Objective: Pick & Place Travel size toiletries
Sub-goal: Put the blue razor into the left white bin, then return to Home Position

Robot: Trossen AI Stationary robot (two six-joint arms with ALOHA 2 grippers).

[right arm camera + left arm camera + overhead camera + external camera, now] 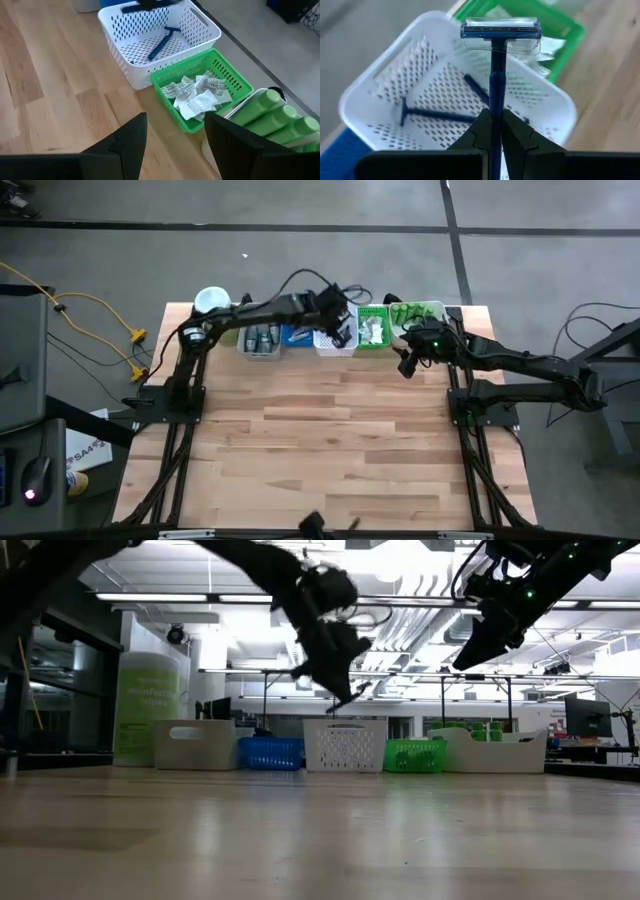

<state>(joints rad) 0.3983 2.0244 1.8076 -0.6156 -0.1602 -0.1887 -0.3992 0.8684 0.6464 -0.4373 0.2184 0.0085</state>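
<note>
**Razor held above the white basket, right arm waiting by the green bottles**

The left gripper (495, 131) sits low in the middle of the left wrist frame, its two dark fingers pinched tight on the handle of a blue razor (497, 60). The razor stands upright in the grip, its head under a clear cap near the top centre of that frame. Directly behind it is the white basket (367, 90), and on its perforated floor lie two more blue razors (432, 115).

In the overhead frame the left arm stretches across the upper middle, ending over the row of bins at the table's (330, 450) far edge. The row runs grey bin (261, 340), blue basket (297, 336), white basket, green basket (373, 328), then a long white tray (425, 312) at the upper right.

The right gripper (175, 137) hangs at the bottom centre of its own wrist frame, fingers spread apart with nothing between them. Beyond it, the green basket holds a heap of white sachets (197, 95) with small printing too fine to read. At the lower right of that frame lie the green bottles (270, 117), side by side in the tray.

At the left of the table-level frame stands a tall pale-green jar (146, 708); its label has white lettering I can't make out for certain.
</note>
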